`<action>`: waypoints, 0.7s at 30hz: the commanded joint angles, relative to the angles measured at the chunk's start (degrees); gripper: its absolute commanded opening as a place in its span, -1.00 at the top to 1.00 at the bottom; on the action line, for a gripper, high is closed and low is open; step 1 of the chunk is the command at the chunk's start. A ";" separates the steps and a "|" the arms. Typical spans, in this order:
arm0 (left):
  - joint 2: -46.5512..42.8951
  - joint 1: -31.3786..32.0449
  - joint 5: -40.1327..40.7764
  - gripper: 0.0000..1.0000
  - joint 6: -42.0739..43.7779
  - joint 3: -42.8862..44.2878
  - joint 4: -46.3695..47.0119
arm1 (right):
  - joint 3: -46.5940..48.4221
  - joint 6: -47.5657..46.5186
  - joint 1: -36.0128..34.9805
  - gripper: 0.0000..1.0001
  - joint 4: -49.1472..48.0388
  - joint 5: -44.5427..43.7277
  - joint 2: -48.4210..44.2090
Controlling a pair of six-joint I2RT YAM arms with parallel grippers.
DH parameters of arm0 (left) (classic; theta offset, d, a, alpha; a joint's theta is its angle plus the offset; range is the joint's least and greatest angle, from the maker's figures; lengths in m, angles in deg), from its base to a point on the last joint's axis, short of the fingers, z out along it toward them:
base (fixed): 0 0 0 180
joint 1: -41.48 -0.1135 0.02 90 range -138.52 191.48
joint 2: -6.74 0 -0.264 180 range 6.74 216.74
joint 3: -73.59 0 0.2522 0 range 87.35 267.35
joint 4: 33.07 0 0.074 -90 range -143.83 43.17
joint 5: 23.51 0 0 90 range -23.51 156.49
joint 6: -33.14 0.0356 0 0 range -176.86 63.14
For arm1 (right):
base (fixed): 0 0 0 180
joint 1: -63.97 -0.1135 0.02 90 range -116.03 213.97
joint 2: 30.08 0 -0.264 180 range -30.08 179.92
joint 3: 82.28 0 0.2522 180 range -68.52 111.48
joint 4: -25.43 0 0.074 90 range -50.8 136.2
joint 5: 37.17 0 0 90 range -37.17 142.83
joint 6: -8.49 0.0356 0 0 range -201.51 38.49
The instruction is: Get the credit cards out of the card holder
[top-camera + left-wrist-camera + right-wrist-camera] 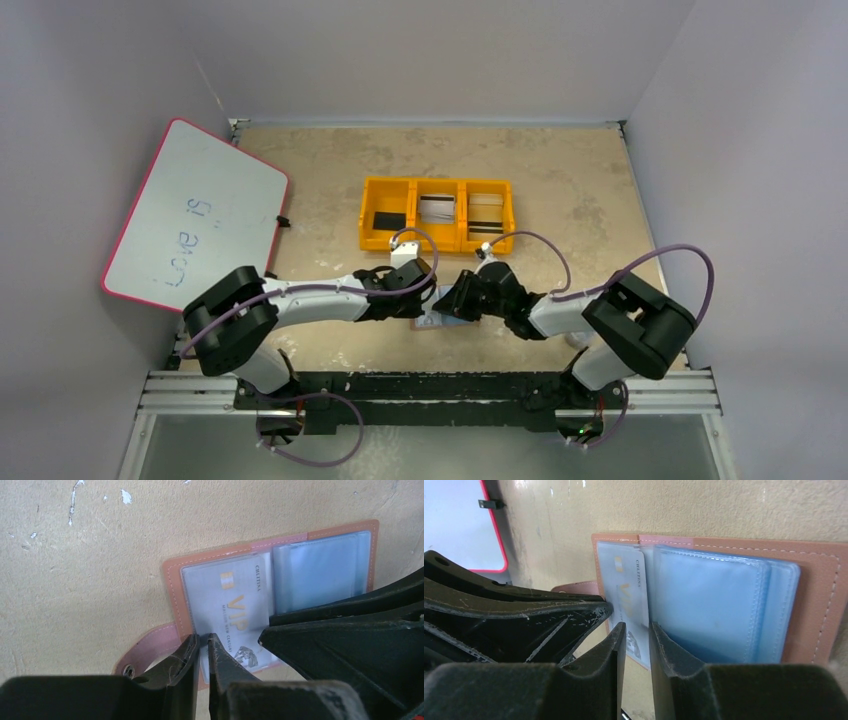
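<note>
Credit card [235, 612] at L gripper [202, 640] tips

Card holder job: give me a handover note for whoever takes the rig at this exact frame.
Left gripper: jaws almost closed, tips at the near edge of the VIP card; grip unconfirmed.
Right gripper: narrow gap, tips at the holder's near edge by the fold; grip unclear.
Card holder: lying open between both grippers, VIP card in the sleeve on the snap tab side.
Done: holder open.
Left: pull the VIP card out; check the other sleeves, contents unclear.
</note>
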 commanded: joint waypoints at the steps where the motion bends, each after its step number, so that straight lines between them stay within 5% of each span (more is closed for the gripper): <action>1: 2.02 1.01 -0.72 0.83 -0.44 0.64 3.05 | -2.76 2.37 0.05 0.47 0.21 -2.92 0.13; 14: 4.16 2.15 -2.26 0.99 -0.33 1.23 4.85 | -6.95 8.23 0.55 0.48 -15.77 1.03 3.62; 18: 3.77 2.37 -2.39 1.00 -0.62 0.72 5.51 | -9.09 10.21 0.59 0.67 -23.76 1.24 5.57; 21: 3.73 2.45 -2.41 1.00 -0.69 0.49 5.65 | -5.48 6.14 0.52 0.73 -17.77 1.89 5.38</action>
